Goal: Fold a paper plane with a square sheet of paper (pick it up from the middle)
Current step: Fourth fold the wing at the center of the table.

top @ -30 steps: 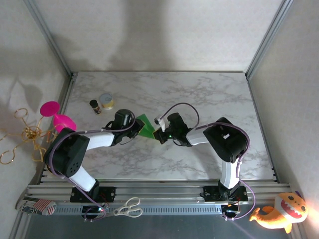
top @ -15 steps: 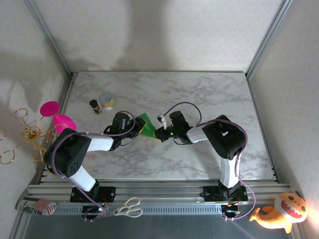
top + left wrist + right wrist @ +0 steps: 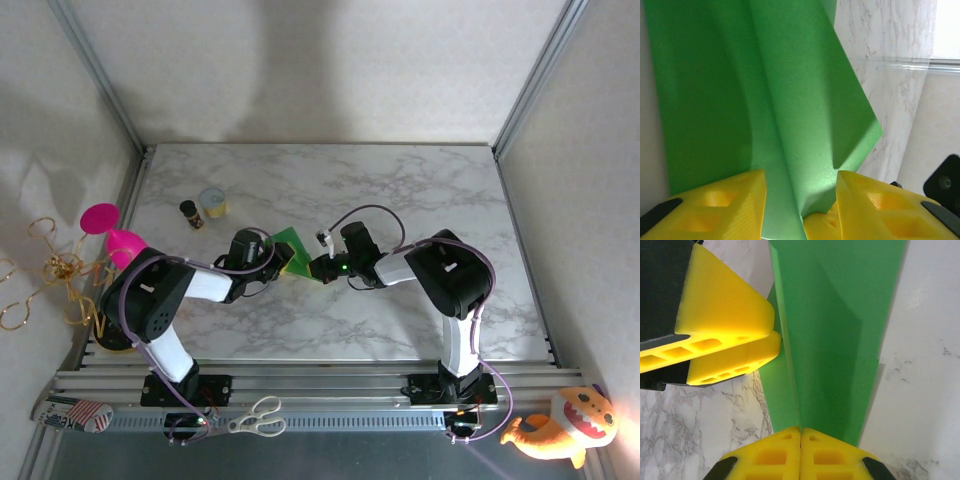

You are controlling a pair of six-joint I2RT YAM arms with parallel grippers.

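The green paper (image 3: 291, 243), folded with a crease along its length, is at the middle of the marble table (image 3: 420, 190), between the two arms. The right gripper (image 3: 800, 432) has its fingers pressed together on the edge of the paper. The left gripper (image 3: 799, 180) is partly open, and the fold of the paper passes through the gap between its fingers.

Overhead; wrist close-ups sharing the paper (image 3: 790, 125)
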